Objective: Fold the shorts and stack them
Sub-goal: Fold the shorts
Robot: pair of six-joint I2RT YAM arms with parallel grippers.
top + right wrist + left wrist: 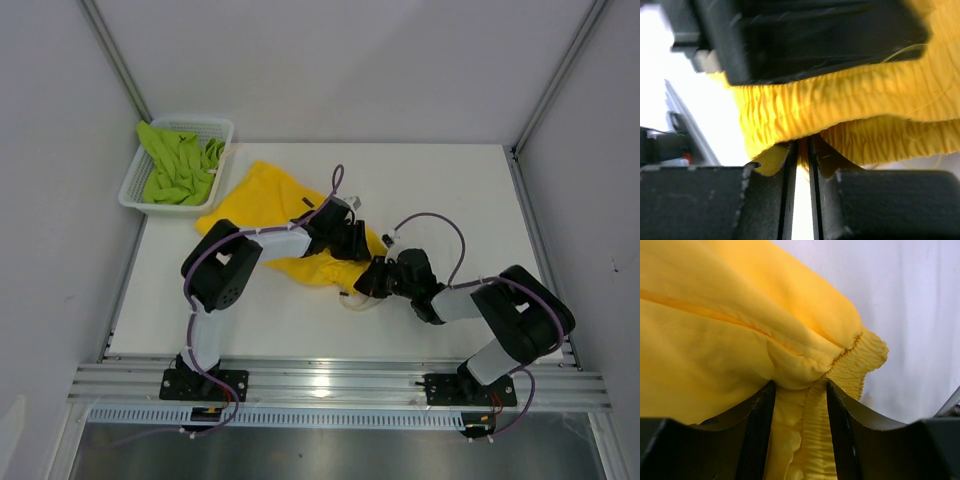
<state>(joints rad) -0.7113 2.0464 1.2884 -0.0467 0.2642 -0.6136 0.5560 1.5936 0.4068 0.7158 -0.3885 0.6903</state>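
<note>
The yellow shorts (262, 205) lie spread on the white table, waistband toward the near right. My left gripper (350, 240) is part open at the gathered waistband; in the left wrist view the elastic band (840, 370) fills the gap between my fingers (760, 430). My right gripper (372, 280) is shut on the waistband's near edge (790, 120), the fabric pinched thin between its fingers (830, 165); the left gripper's black body (805, 35) sits just above. The white drawstring (355, 300) trails by the right gripper. The lime green shorts (178, 165) lie crumpled in the basket.
A white mesh basket (225, 128) stands at the table's far left corner. The table's right edge (530, 240) meets the grey enclosure wall. An aluminium rail (330, 385) runs along the near edge by the arm bases.
</note>
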